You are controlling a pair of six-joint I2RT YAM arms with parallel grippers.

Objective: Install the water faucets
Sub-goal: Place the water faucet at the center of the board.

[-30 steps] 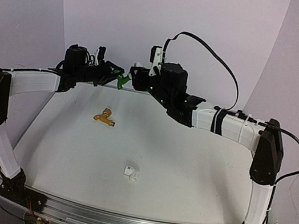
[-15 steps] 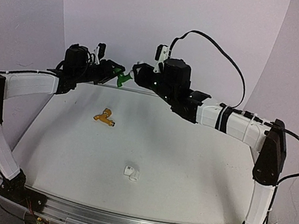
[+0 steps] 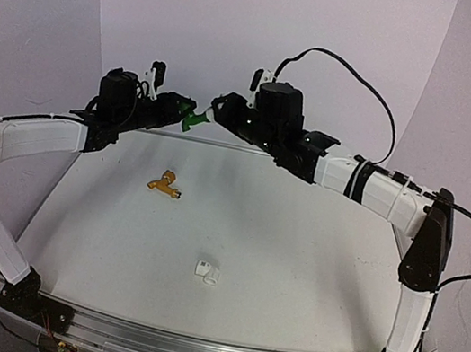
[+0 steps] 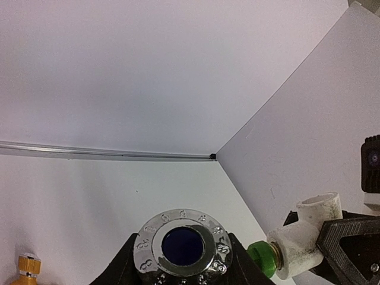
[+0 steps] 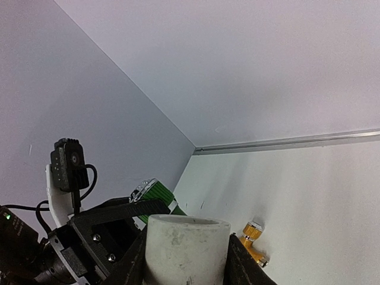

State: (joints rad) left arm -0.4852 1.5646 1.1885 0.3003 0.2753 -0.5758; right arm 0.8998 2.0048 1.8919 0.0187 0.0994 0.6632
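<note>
A green plastic faucet (image 3: pixel 192 119) joins a white elbow fitting (image 4: pixel 304 236).

Left wrist view: small embossed characters run round the silver rim of the green faucet's knob (image 4: pixel 182 246). Several look like 8s, none surely legible. Nothing else readable.

Covered, in full view
From above, green plastic faucet (image 3: pixel 192 119) mostly covered; white plastic pipe fitting (image 5: pixel 187 249), orange-yellow plastic faucet (image 4: pixel 28 270) in full view on the table.
</note>
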